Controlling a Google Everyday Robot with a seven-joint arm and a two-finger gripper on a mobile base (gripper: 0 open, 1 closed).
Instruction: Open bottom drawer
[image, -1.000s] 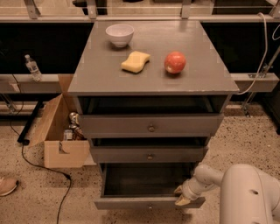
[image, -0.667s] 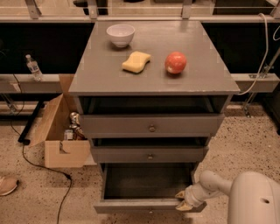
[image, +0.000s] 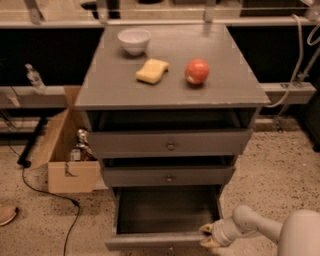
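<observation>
**Bottom drawer out, gripper on its right front corner**

- Arm (image: 252, 223) came in low from right of the cabinet (image: 220, 65), forearm lying nearly level and pointing left towards it. Only the pale wrist and forearm showed. The rest ran into a rounded white body part (image: 300, 234) cut off by the frame's lower right corner.
- Gripper (image: 207, 236) sat at the right end of the bottom drawer (image: 165, 212), below the cabinet's right side. Pincer was narrow: one yellowish tip behind the front panel, the other ahead of it, pinched over the panel's end.
- Bottom drawer was the lowest of three and stood pulled well out of the cabinet, its dark grey inside exposed. The middle drawer (image: 167, 176) and top drawer (image: 170, 142) each stood out slightly, knobs visible.
- Hard to see: the bottom drawer's front face was viewed almost edge-on from above, so its knob was only faintly visible. The lower tip sat close to the frame's bottom edge.
- On the cabinet top: white bowl (image: 134, 40) at back left, yellow sponge (image: 152, 70) mid, red round fruit (image: 197, 71) just right of the sponge, all well apart from the gripper.
- Room: speckled floor lay open right of the cabinet around the arm. To the cabinet's left, a cardboard box (image: 70, 172) stood near, with a black cable (image: 70, 220) trailing in front of it.
</observation>
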